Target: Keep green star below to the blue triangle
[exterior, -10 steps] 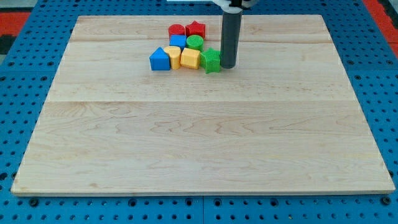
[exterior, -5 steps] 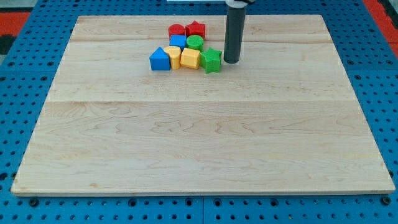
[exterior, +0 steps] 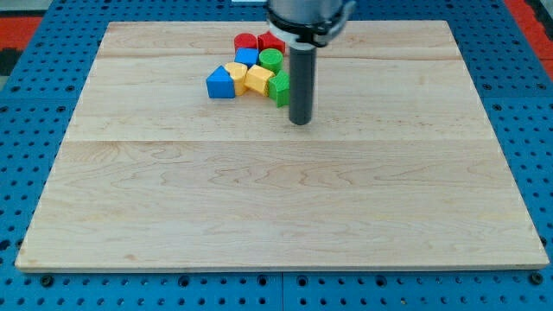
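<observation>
The blue triangle (exterior: 221, 83) sits at the left end of a cluster of blocks near the view's top. The green star (exterior: 278, 87) lies at the cluster's right end, level with the triangle, and is partly hidden behind my rod. My tip (exterior: 300, 122) rests on the board just right of and below the green star, touching or nearly touching it.
Between the triangle and the star lie two yellow blocks (exterior: 235, 74) (exterior: 257, 79). Above them sit a blue block (exterior: 248, 57), a green cylinder (exterior: 271, 59), a red cylinder (exterior: 245, 41) and a red star (exterior: 270, 41). The wooden board (exterior: 276, 199) lies on a blue pegboard.
My tip moved from the star's right side toward the view's bottom and left. The green star and the yellow blocks were nudged slightly left.
</observation>
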